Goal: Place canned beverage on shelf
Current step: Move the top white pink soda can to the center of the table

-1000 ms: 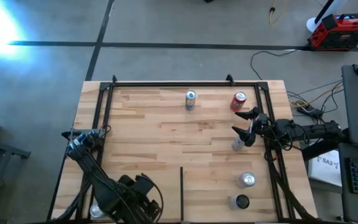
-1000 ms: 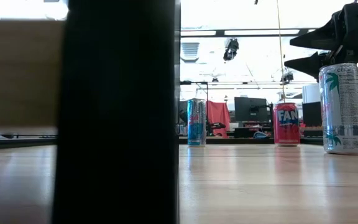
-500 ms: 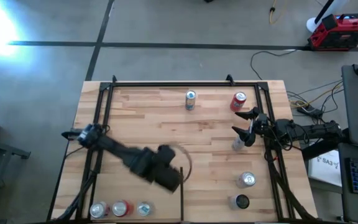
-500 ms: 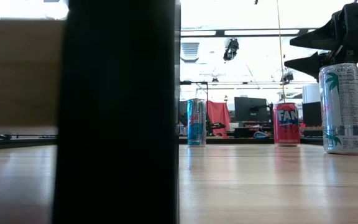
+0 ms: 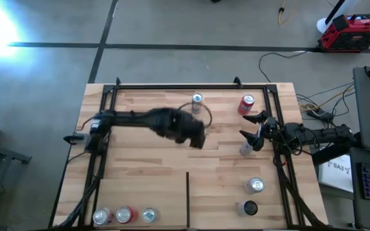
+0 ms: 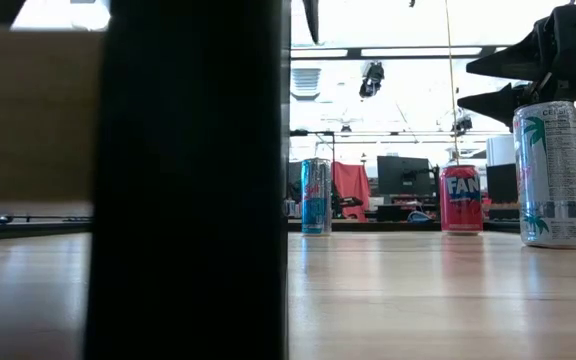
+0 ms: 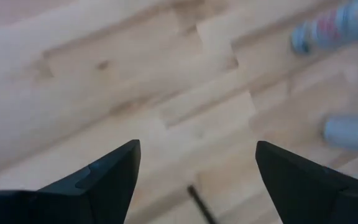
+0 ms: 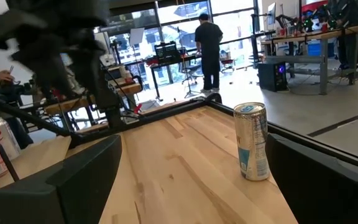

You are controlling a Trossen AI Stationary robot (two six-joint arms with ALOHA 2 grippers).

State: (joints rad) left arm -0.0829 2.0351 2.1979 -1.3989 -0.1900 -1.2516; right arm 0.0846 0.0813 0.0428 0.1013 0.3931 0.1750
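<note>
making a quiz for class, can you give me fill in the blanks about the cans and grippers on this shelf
1. The left gripper holds ____.
2. The red can stands at the shelf's far ____ corner.
3. In the near left corner stand ____ cans.
4. The right gripper hovers with jaws ____.

Missing: nothing; right; three; open

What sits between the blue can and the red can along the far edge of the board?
Nothing: bare wood separates the blue can and the red can, seen in the high and low views.

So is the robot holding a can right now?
No. The left tool is open with only bare shelf between its fingers, and the right tool is open too.
</note>
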